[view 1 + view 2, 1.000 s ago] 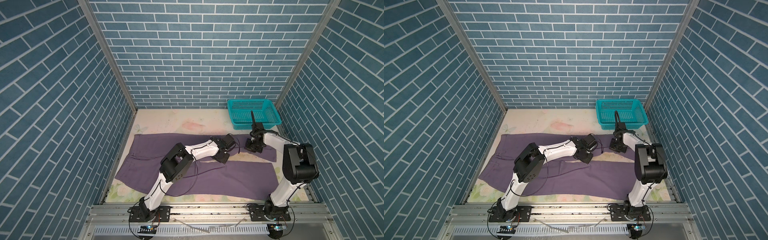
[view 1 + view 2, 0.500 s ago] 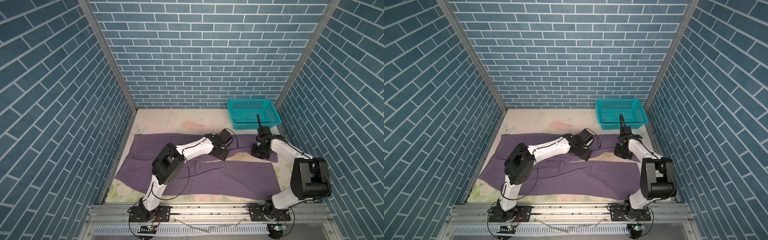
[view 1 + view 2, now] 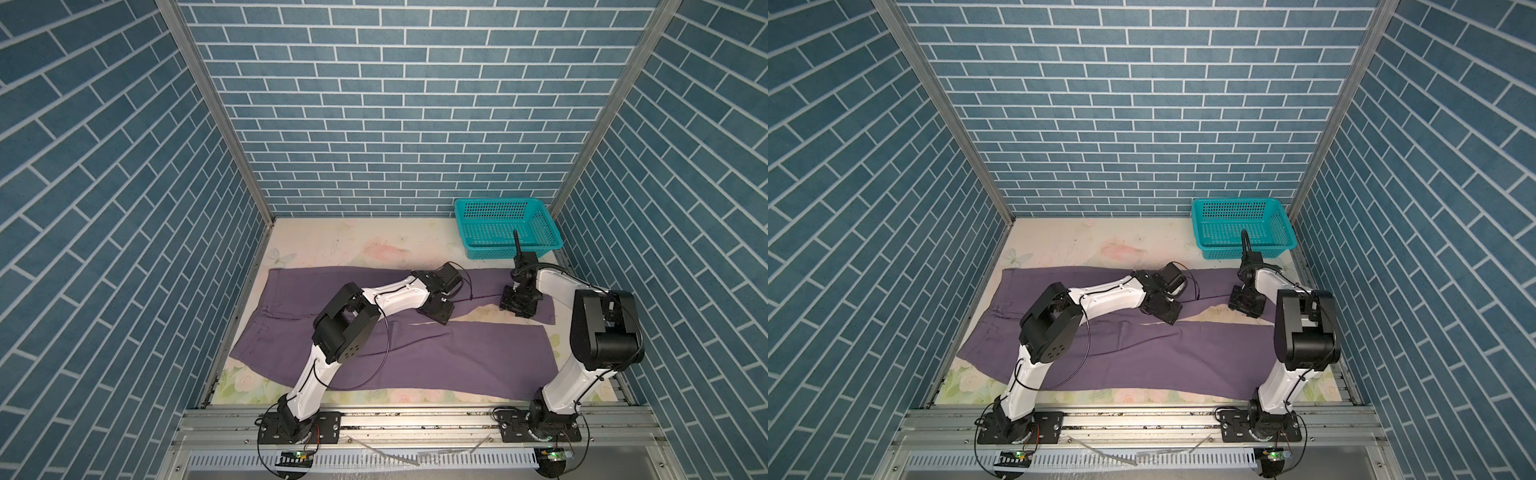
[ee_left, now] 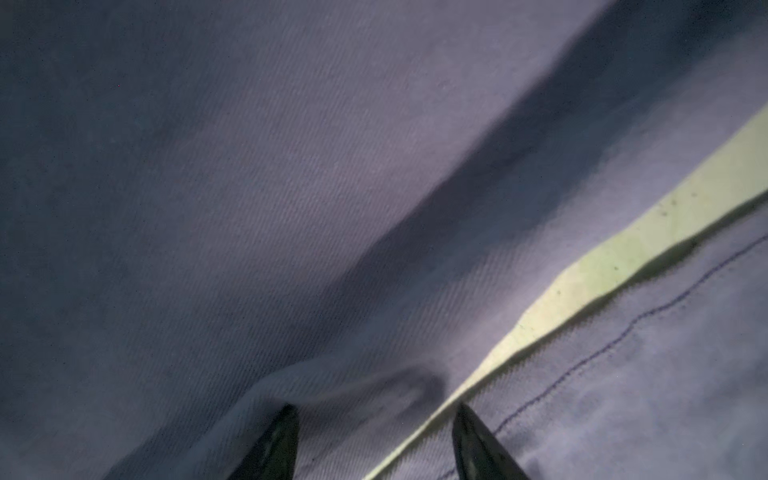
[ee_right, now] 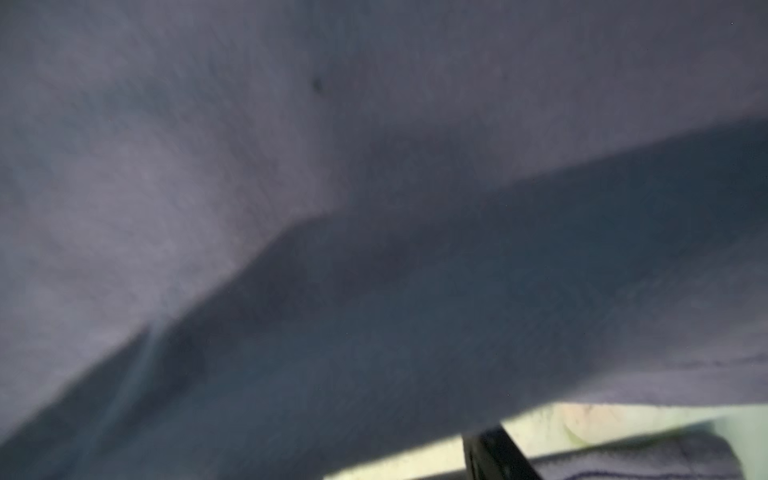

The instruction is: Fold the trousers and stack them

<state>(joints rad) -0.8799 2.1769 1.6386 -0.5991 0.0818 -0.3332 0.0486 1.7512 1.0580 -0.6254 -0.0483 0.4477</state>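
Blue-brick walls enclose the floral tabletop [image 3: 353, 249]: left jaws spread, fingertips [image 4: 277, 442] astride a wrinkle where the legs' gap closes, shown only by wrist view; right jaws, nearer the teal basket [image 3: 509, 251], part open; mauve trousers [image 3: 457, 357] stretch lengthwise before that basket, hems toward it.

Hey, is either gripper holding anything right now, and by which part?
Left gripper: nothing held, its fingers stand apart over the trousers. Right gripper: nothing held, its jaws are part open.
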